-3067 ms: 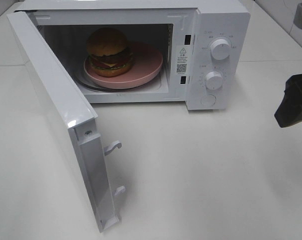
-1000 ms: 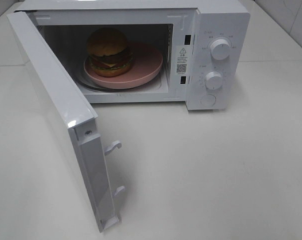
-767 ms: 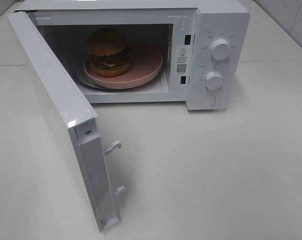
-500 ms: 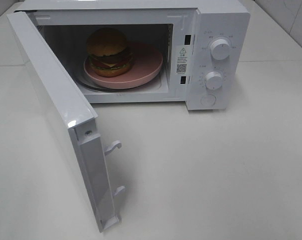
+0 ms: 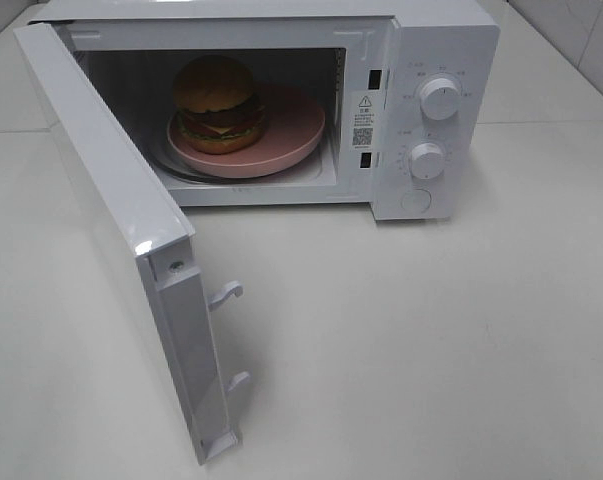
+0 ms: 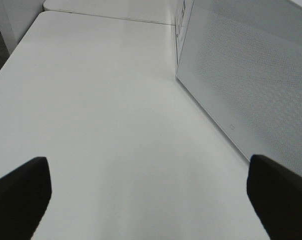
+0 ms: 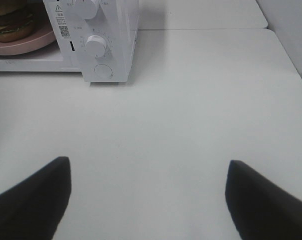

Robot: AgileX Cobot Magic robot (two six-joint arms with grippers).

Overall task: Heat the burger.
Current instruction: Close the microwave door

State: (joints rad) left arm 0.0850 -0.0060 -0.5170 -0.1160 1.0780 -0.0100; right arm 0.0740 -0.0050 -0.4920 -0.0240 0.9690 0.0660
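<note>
Exterior high view: we see the burger [image 5: 217, 103], glossy domed bun, on a round pink plate [image 5: 293, 130] inside a white microwave [image 5: 446, 30], door [image 5: 111, 200] open. A warning-triangle sticker [image 5: 362, 120] with QR code sits beside two round dials [image 5: 440, 98]. The left hand [image 6: 151, 200] and right hand [image 7: 148, 200] hang released over the smooth bench [image 5: 431, 330].

Burger [image 5: 217, 103] on L of plate [image 5: 293, 128], in microwave [image 5: 451, 40] — door [image 5: 111, 200] out front-L, knobs [image 5: 440, 98] R.
</note>
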